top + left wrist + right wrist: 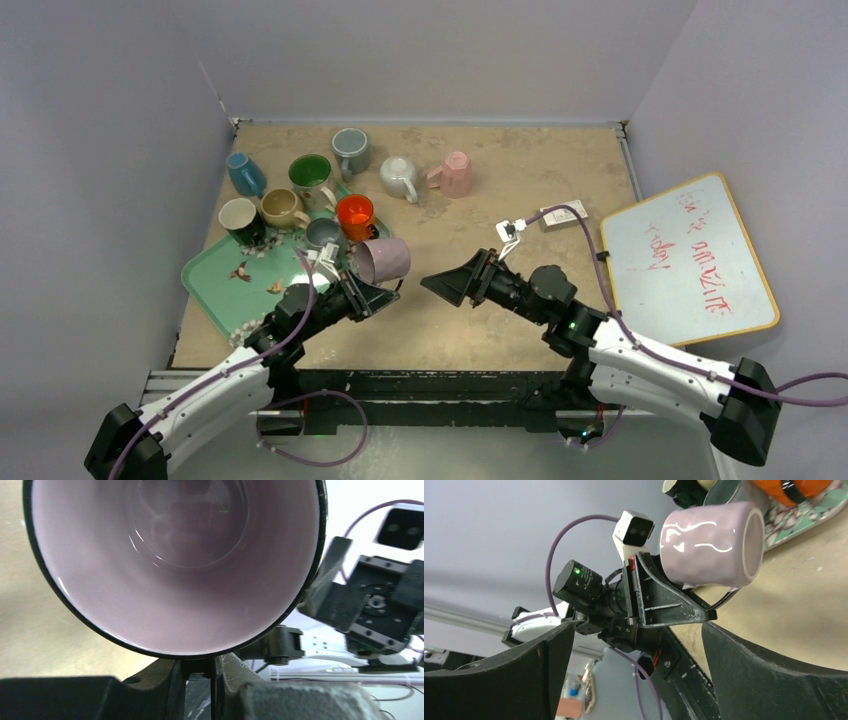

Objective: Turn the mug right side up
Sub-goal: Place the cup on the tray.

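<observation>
— Where's the mug they want turned? All I see is the sandy table (480, 300) and that green tray (205, 275) with a crowd of mugs around it.

— It's the lilac mug (383, 259). It's up in the air, off the table, just beside the tray's right-hand corner. It lies on its side, mouth toward the left arm and base toward the right one.

— So who has it?

— The left gripper (375, 290). From its own wrist view, its fingers (197, 680) are pinched together on the mug's handle, under the barrel. The right gripper (440, 283) faces the base end. Its jaws are spread wide with nothing in them, and it sits near the mug without touching.

— Does that pinch look safe to you?

— Not very, I'd say. The mug looks like glazed ceramic, so it's rigid and fairly heavy for its size. There's a shine on the side (709, 545), so I'd guess it's slick. It would chip or break if dropped. A grip on the handle could let it swing.

— Where would you grab it, then?

— Around the barrel, or by the rim on the far side. The left gripper already has the handle.
</observation>
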`<move>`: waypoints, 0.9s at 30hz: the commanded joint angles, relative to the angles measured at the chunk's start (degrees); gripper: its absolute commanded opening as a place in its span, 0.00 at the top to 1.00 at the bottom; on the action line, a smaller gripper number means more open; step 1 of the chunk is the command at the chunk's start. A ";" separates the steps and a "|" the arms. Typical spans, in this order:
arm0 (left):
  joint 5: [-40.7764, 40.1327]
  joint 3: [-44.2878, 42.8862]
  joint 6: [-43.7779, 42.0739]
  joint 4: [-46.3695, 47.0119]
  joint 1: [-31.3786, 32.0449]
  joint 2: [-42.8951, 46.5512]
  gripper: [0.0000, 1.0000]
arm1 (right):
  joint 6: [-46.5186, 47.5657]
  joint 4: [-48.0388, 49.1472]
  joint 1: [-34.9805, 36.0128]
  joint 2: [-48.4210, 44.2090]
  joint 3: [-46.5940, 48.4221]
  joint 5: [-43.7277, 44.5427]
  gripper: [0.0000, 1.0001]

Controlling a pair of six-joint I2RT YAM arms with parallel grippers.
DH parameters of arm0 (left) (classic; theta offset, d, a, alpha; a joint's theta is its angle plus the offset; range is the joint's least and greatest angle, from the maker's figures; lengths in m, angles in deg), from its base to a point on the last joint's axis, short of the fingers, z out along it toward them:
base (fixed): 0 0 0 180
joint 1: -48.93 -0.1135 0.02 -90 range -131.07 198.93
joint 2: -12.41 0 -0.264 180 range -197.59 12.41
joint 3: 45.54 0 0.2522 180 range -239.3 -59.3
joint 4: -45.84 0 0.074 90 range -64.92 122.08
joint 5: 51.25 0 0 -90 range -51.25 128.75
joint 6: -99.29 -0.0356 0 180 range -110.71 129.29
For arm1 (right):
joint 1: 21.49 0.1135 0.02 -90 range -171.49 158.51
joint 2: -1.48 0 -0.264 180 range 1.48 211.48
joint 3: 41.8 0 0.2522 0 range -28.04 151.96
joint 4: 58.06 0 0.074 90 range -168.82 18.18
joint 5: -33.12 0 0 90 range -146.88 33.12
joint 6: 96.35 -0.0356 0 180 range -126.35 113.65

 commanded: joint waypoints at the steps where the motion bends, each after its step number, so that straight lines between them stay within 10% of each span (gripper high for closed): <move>1: -2.65 -5.76 -5.65 -1.34 -0.29 1.35 1.00 | 3.74 -7.96 0.21 -3.43 2.95 4.49 0.01; 27: -30.92 -33.16 -17.59 -52.85 -0.29 12.29 1.00 | 3.01 -13.42 0.21 -6.37 1.76 6.41 0.01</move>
